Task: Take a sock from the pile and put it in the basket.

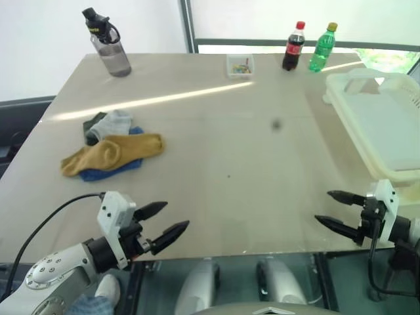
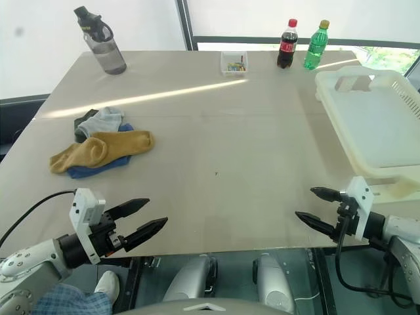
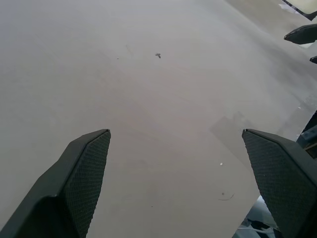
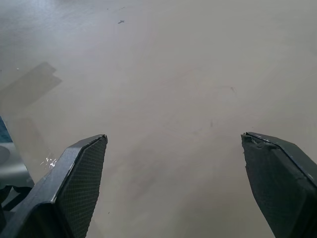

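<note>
Left eye view: both end effectors, left (image 1: pixel 172 220) and right (image 1: pixel 327 209), spread wide; sock (image 1: pixel 113 154) untouched.

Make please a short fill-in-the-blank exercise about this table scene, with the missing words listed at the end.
1. The mustard-yellow sock lies on top of a ____ sock.
2. The basket holds ____ socks.
3. Both the left end effector and the right end effector are ____.
4. Next to the cola bottle stands a ____ bottle.

Missing words: blue; no; open; green
</note>
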